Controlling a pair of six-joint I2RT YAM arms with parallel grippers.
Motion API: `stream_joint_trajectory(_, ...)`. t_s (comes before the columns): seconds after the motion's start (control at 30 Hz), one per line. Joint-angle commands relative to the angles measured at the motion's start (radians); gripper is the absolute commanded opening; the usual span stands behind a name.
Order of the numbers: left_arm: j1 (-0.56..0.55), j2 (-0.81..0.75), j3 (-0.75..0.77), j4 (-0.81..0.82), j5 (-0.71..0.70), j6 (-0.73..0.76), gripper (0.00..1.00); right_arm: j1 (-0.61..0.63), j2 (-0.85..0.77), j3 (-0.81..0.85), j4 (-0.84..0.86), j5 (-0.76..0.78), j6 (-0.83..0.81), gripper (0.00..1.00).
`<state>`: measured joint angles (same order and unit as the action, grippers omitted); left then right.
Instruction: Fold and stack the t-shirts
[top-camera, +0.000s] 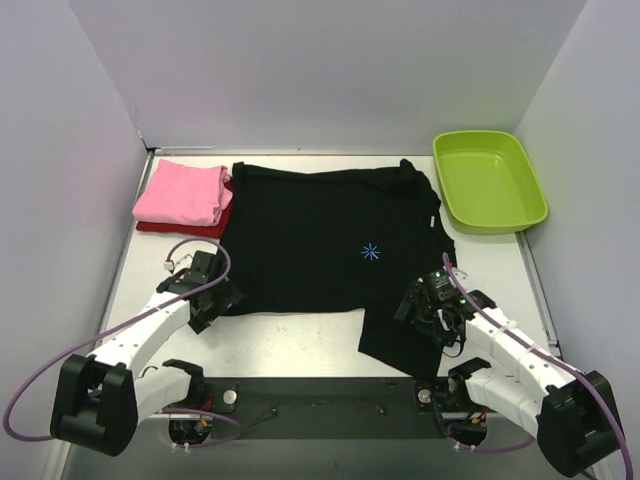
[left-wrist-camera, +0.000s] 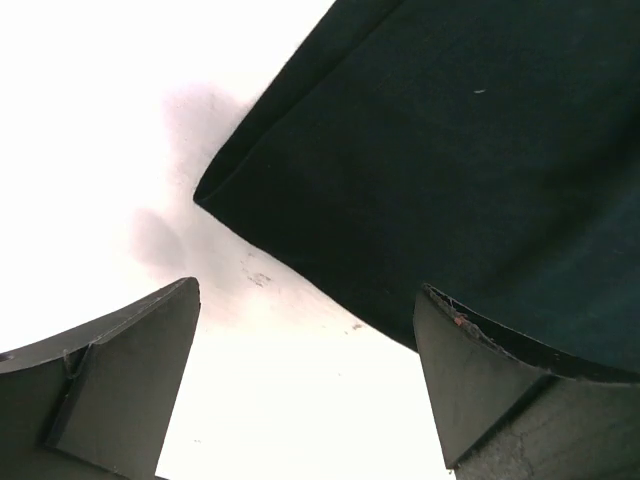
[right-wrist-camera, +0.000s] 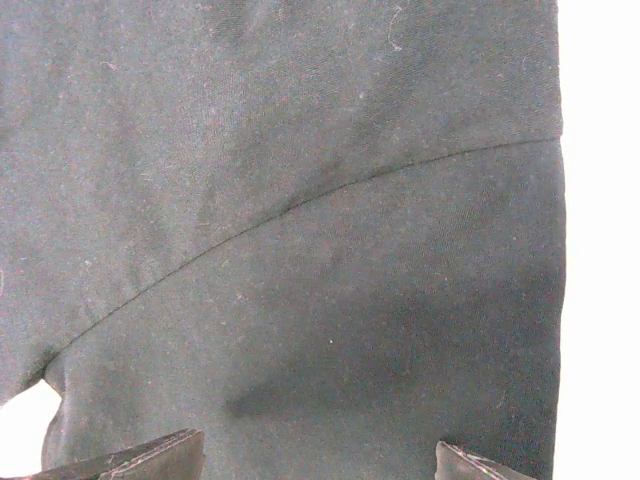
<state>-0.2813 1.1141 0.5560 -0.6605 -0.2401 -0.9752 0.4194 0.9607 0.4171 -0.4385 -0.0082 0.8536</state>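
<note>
The large black t-shirt (top-camera: 320, 235) with a blue starburst mark lies spread on the white table, one sleeve hanging toward the front right. A folded pink t-shirt (top-camera: 182, 193) lies on a dark red t-shirt (top-camera: 165, 227) at the back left. My left gripper (top-camera: 215, 300) is open and empty at the black shirt's near left corner (left-wrist-camera: 300, 230); in the left wrist view its fingers (left-wrist-camera: 120, 370) straddle bare table beside that corner. My right gripper (top-camera: 420, 300) is open over the shirt's sleeve (right-wrist-camera: 320, 330), empty.
A lime-green plastic tub (top-camera: 488, 180) stands at the back right. White walls close in the table on three sides. The arms' bases sit along the near edge.
</note>
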Motion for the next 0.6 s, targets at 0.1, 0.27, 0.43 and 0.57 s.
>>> stream_joint_trajectory(0.1,-0.016,-0.109,0.126,-0.06,-0.011,0.026,0.97,0.042,-0.135,0.038,-0.108,0.034,0.016,1.0)
stream_joint_trajectory(0.27,-0.022,-0.082,0.193,-0.022,0.018,0.058,0.97,0.045,-0.155,0.116,-0.109,0.075,-0.004,1.0)
stream_joint_trajectory(0.43,-0.022,0.03,0.144,0.137,0.059,0.086,0.97,0.044,-0.024,0.126,0.004,0.083,-0.044,1.0)
stream_joint_trajectory(0.57,-0.025,0.102,0.075,0.292,0.068,0.104,0.97,0.039,0.041,0.066,0.18,0.031,-0.068,1.0)
